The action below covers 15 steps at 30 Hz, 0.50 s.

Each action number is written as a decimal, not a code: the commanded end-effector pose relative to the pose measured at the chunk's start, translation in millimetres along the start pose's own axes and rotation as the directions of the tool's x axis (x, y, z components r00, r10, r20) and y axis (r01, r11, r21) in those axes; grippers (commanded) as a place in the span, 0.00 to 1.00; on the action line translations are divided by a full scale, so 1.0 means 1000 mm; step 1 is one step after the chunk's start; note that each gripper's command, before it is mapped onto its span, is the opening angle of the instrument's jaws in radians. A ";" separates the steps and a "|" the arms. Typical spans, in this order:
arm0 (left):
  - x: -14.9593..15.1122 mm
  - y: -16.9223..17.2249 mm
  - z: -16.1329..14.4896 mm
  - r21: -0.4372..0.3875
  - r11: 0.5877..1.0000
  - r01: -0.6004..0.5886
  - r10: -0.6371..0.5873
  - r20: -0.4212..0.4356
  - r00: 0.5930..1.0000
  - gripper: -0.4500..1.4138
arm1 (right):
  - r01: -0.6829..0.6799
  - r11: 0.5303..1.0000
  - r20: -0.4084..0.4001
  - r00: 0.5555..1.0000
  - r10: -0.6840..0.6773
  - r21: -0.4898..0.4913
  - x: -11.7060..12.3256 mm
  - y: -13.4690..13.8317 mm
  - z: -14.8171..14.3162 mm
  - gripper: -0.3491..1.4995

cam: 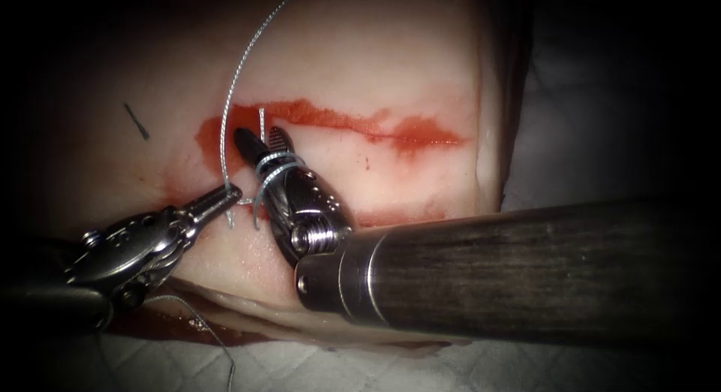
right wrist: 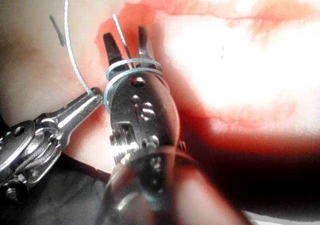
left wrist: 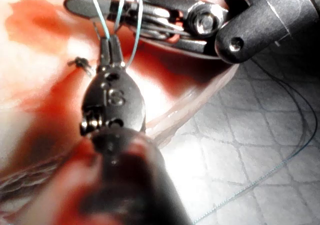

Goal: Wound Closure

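Note:
The tissue (cam: 360,54) carries a red cut (cam: 360,125) running left to right. My left tool (cam: 229,193) comes in from the lower left with its jaws shut on the thread (cam: 239,69), which rises in a long arc away from the tissue. My right tool (cam: 259,137) lies at the left end of the cut, jaws open. Two loops of thread (cam: 274,167) wrap around it just behind the jaws. A short thread tail (cam: 261,120) stands up between the open jaws (right wrist: 126,45). The left wrist view shows the left jaws (left wrist: 111,52) pinching the strand beside the right tool (left wrist: 150,15).
Red fluid (cam: 214,140) stains the tissue around the left end of the cut. A short dark mark (cam: 137,122) lies on the tissue to the left. Loose thread (cam: 214,339) trails over the white cloth (cam: 300,369) below the tissue edge. The right shaft (cam: 526,264) crosses the lower right.

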 end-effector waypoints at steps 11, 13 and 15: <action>-0.0004 0.0009 0.0001 0.006 1.000 0.004 -0.004 -0.006 1.000 0.00 | -0.032 0.999 0.015 0.999 0.033 -0.022 0.0008 0.0013 -0.0012 0.00; -0.0013 0.0015 0.0000 -0.003 1.000 0.008 -0.008 -0.006 1.000 0.00 | -0.018 0.996 0.033 0.999 0.020 -0.085 0.0009 0.0015 -0.0017 0.00; -0.0023 0.0023 0.0002 -0.013 1.000 0.013 -0.013 -0.006 1.000 0.00 | 0.020 0.990 0.020 1.000 -0.018 -0.136 0.0013 0.0012 -0.0021 0.00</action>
